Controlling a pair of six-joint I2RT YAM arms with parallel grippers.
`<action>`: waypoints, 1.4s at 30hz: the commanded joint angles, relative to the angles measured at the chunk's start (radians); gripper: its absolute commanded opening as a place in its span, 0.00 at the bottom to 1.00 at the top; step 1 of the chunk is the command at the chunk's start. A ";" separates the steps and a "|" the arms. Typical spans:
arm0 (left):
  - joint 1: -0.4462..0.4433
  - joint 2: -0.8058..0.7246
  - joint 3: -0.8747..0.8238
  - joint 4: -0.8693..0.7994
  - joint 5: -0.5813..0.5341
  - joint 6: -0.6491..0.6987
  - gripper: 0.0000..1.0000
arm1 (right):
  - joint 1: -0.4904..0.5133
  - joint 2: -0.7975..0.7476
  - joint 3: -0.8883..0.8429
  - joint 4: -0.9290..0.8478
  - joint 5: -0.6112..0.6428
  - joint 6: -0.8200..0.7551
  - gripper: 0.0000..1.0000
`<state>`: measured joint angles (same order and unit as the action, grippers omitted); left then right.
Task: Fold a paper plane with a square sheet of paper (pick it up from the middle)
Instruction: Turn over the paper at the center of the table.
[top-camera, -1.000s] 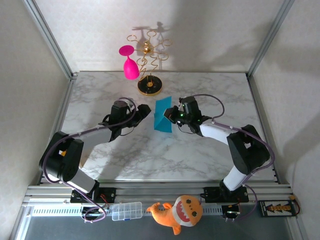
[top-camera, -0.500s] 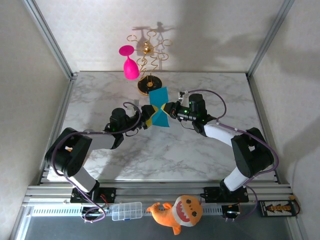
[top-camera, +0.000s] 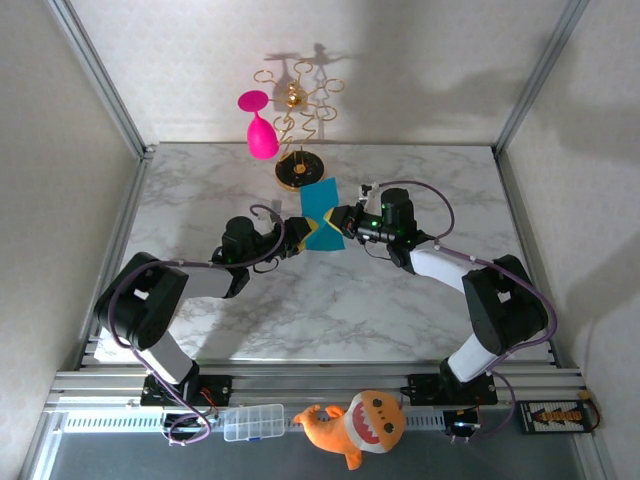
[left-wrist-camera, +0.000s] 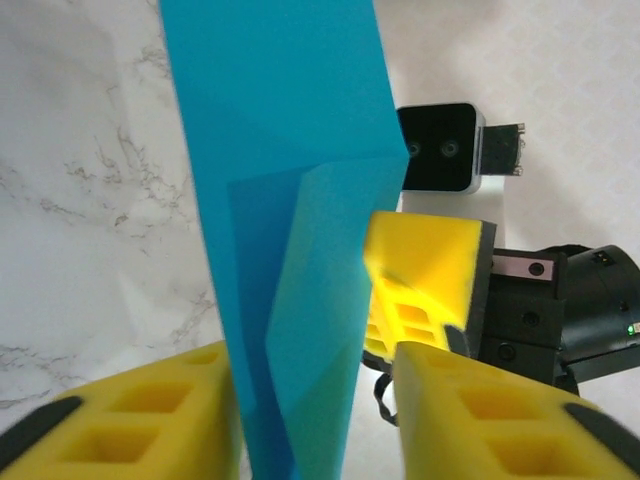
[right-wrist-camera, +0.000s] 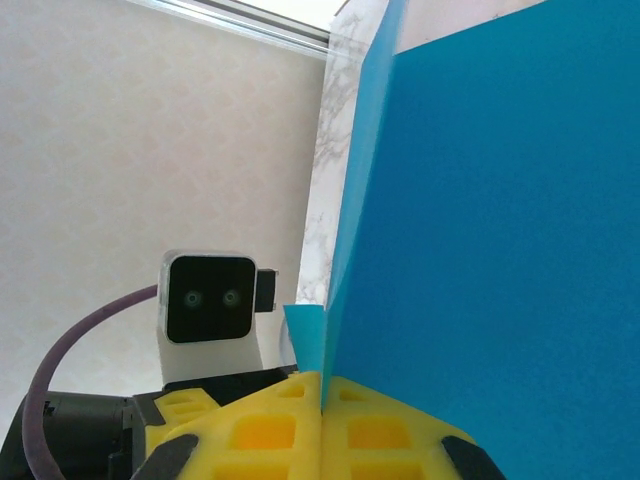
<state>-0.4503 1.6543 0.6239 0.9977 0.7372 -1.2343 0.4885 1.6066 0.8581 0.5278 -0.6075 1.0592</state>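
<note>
Gold stand (top-camera: 299, 176) (pink goblet (top-camera: 261, 136) beside) just behind paper (top-camera: 322, 216).

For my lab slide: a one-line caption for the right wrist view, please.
Right gripper shut on the folded turquoise sheet of paper, the left arm's camera facing it.

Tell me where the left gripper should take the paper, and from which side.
Grip the doubled flap of the paper, coming in from the side opposite the right gripper. The sheet stands on edge in the air with that gripper pinching it, so it is probably stiffest at the layered part near the pinch. The left gripper straddles that part, jaws not closed on it.
</note>
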 joint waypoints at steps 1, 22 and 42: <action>0.001 -0.006 0.045 -0.038 0.000 0.046 0.33 | -0.009 -0.016 -0.014 0.008 -0.031 -0.007 0.00; -0.065 -0.062 0.404 -1.193 -0.686 0.675 0.07 | -0.091 -0.210 -0.024 -0.503 0.494 -0.238 0.70; -0.301 0.282 0.745 -1.659 -1.364 0.757 0.07 | -0.106 -0.294 -0.091 -0.565 0.694 -0.137 0.76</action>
<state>-0.7303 1.8996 1.3289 -0.5953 -0.5823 -0.4744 0.3946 1.3380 0.7918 -0.0048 0.0280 0.8871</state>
